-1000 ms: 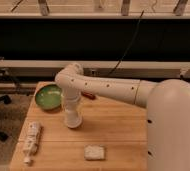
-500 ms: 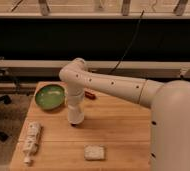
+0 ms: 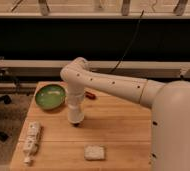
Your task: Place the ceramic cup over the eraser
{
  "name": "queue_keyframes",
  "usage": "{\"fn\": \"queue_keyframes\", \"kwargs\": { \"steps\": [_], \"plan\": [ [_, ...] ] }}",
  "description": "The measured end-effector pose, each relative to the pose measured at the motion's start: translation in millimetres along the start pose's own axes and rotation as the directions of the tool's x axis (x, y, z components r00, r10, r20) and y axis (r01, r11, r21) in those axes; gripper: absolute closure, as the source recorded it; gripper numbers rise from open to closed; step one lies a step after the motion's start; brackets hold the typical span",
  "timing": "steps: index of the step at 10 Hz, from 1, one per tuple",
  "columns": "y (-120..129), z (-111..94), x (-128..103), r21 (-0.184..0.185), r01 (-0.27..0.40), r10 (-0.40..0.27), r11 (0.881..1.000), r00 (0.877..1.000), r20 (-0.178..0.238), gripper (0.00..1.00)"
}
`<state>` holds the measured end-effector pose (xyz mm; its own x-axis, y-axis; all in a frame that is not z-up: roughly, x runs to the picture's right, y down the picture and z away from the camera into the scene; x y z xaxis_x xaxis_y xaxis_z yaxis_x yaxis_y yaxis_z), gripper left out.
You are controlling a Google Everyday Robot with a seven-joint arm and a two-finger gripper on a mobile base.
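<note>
On the wooden tabletop point(image 3: 123, 130), taking the green bowl point(image 3: 50, 96) as the landmark: the bowl sits near the far left corner, upright. Toward the near edge from the bowl, close to the left side, lies a white tube-like bottle point(image 3: 30, 142) on its side, its narrow end pointing at the near edge.

Just right of the bowl, the robot's white arm point(image 3: 113, 85) bends down over the tabletop, and its wrist column descends almost beside the bowl's right rim. At the bottom of that column, a little nearer the viewer than the bowl, is the hand point(image 3: 76, 118). A white cylindrical form there merges with the wrist; I cannot tell how wide the hand stands or whether it has hold of a cup. A small dark bit point(image 3: 76, 123) shows beneath it, well above the tabletop; it is part of the gripper.

Further right of the bowl, behind the arm, a reddish-brown oblong thing point(image 3: 90, 94) lies on the wood. Nearer the viewer, right of the bottle, rests a pale grey rectangular pad point(image 3: 94, 152).
</note>
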<state>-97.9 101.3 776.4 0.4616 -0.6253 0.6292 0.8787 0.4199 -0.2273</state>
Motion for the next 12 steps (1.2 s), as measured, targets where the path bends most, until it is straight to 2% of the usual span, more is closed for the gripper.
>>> {"fn": "queue_keyframes", "kwargs": {
  "steps": [3, 4, 5, 6, 9, 10, 12],
  "plan": [
    [3, 4, -2, -0.028, 0.021, -0.021, 0.999, 1.000, 0.011, 0.60],
    [0, 5, -4, -0.027, 0.029, -0.029, 0.999, 0.999, 0.019, 0.65],
    [1, 6, -4, -0.032, 0.031, -0.031, 0.999, 0.999, 0.025, 0.64],
    [2, 7, -3, -0.034, 0.029, -0.028, 0.999, 0.999, 0.029, 0.57],
    [3, 3, -3, -0.037, 0.029, -0.028, 0.999, 0.999, 0.018, 0.28],
    [3, -4, -2, -0.032, 0.025, -0.025, 0.999, 1.000, 0.008, 0.22],
    [4, -19, 0, -0.025, 0.017, -0.018, 1.000, 1.000, -0.004, 0.20]
  ]
}}
